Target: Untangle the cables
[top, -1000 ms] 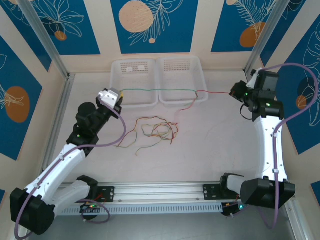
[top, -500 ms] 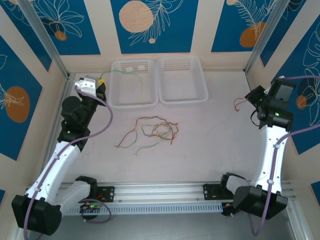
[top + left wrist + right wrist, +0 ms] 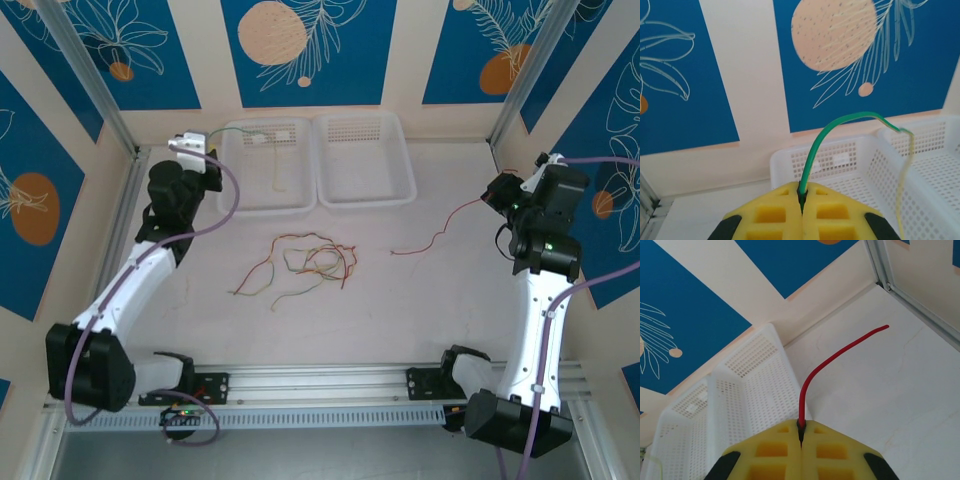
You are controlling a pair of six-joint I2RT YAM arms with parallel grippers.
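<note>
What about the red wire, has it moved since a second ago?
Yes. The red wire in the right gripper left the right basket; its loose end now lies on the table, nearer the arms' bases.

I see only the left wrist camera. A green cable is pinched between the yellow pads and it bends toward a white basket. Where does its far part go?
Observer: The green-yellow cable arcs over the rim and drops into the left basket. It is apart from the other cables.
Operator: And what is the right arm doing now?
Observer: The right gripper is shut on a red cable. The cable's loose part trails over the table toward the middle.
</note>
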